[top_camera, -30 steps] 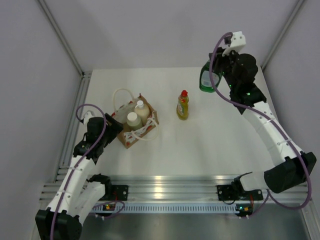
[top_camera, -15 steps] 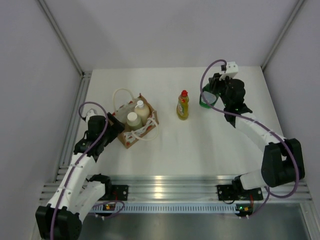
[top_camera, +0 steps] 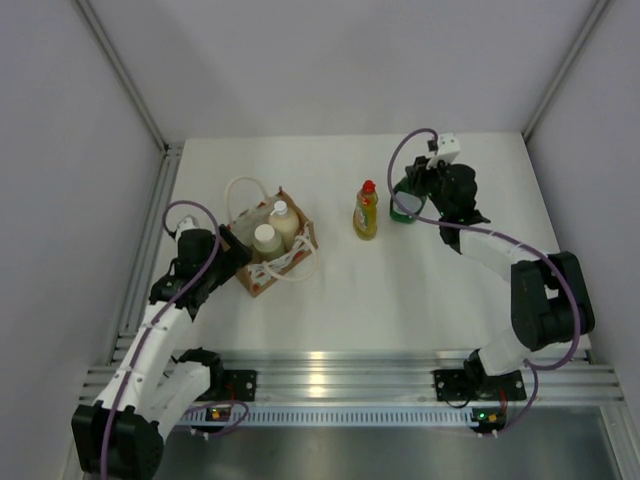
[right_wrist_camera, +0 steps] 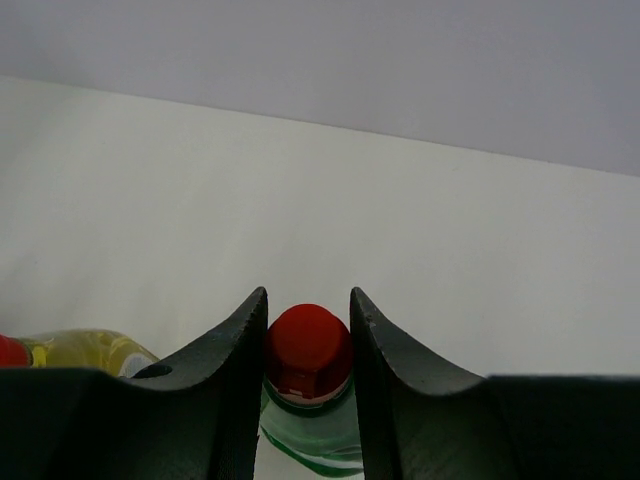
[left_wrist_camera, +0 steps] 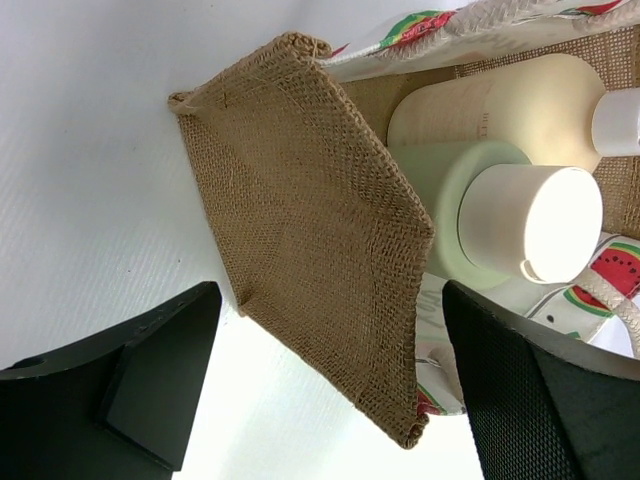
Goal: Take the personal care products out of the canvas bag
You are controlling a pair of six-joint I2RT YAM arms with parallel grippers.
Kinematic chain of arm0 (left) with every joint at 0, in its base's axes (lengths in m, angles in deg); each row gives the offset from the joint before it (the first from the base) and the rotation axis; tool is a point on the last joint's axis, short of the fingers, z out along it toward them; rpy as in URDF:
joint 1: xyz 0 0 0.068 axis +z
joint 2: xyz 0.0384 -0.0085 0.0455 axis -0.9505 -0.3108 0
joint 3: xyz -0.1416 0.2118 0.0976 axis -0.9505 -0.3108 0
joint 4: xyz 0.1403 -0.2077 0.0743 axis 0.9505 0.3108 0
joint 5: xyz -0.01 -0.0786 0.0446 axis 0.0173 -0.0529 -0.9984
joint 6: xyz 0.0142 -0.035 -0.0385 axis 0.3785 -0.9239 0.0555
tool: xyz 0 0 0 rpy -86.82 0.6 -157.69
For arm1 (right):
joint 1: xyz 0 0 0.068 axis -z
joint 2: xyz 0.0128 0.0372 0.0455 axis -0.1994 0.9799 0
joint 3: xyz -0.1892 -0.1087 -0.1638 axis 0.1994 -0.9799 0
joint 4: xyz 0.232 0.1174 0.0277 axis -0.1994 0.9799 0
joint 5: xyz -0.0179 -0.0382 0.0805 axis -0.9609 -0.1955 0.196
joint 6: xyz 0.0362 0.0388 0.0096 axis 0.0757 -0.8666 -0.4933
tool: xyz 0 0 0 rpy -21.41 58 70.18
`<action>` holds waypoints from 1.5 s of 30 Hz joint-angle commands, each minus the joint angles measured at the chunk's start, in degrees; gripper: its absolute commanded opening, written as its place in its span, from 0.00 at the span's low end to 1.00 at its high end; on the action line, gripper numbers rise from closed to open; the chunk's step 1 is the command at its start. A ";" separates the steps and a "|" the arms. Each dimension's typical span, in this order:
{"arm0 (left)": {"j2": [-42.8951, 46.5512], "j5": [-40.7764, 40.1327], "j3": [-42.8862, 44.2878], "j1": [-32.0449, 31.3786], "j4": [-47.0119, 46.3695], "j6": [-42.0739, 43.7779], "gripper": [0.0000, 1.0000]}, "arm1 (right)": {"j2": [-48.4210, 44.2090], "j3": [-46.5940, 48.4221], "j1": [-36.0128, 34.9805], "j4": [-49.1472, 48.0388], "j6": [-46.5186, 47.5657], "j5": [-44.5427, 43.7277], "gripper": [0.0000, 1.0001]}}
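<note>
White table (top_camera: 330, 290) with pale grey walls around it. Near the left side stands the small brown cloth bag (top_camera: 262, 277) with white rope handles (top_camera: 238, 188) and red watermelon pictures on its sides. Two bottles stand up inside it. The pale green round bottle with a flat white cap (top_camera: 265, 238) is at the front. The cream bottle with a white pump (top_camera: 284, 222) is right behind it.

The left gripper (top_camera: 228, 248) is at the left side of the bag. Its two black fingers (left_wrist_camera: 150, 390) are spread wide. In the left wrist view, one rough brown wall of the bag lies between them.

Two bottles are out of the bag. The yellow bottle with a red cap (top_camera: 366, 212) stands alone on the table, well to the right of the bag. Just to its right is the dark green bottle with a red cap (top_camera: 405, 203). The right gripper (top_camera: 415, 187) holds this one at the top. In the right wrist view its fingers (right_wrist_camera: 235, 390) are close together and press on both sides of the red cap (right_wrist_camera: 308, 348). I cannot tell if the bottom of the green bottle touches the table.
</note>
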 commanded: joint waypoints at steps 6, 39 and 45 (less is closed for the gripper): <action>-0.31 -0.36 2.58 -0.03 -1.22 2.91 0.97 | -2.64 -0.30 0.57 -11.89 1.36 2.70 0.67; -2.24 2.45 0.91 -0.03 -1.22 4.23 0.79 | 10.00 36.15 -38.44 42.24 -1.27 6.40 0.78; -2.16 3.59 0.12 -0.03 -1.22 3.71 0.54 | 21.70 48.55 -42.49 50.77 -0.75 0.51 0.81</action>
